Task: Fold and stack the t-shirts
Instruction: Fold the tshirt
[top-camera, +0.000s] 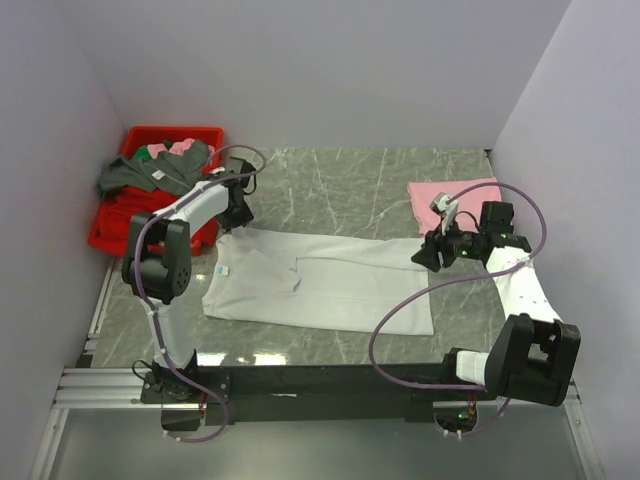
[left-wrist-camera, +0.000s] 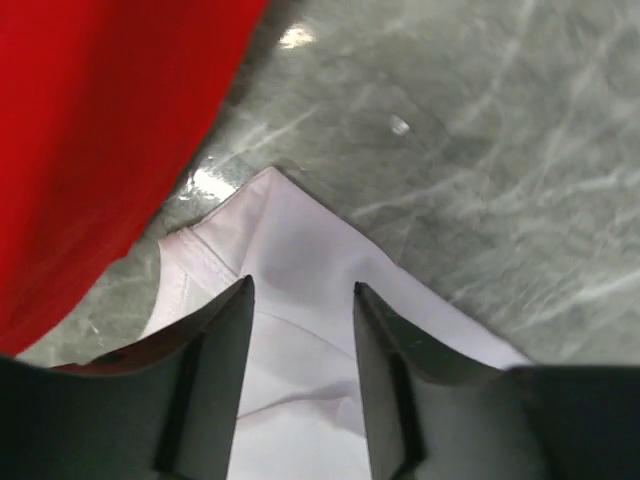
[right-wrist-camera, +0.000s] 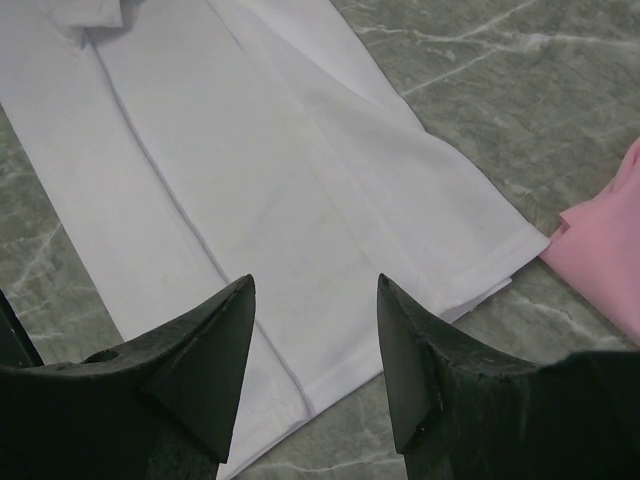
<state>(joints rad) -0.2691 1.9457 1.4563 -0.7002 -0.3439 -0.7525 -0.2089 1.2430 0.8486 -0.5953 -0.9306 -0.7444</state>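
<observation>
White t-shirt (top-camera: 330, 285) partly folded — left hand (left-wrist-camera: 302, 288), right hand (right-wrist-camera: 315, 283) both released, empty, over it.

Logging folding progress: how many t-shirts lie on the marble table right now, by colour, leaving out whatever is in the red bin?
White t-shirt: 1
Pink t-shirt: 1
Total: 2

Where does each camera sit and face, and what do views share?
Top external: above, behind the bases, looking down at the table; left arm, right arm show.
Left wrist: down past open jaws at white t-shirt corner, red bin beside.
Right wrist: down past open jaws at its other end, pink t-shirt beside.
Shared: white t-shirt.
</observation>
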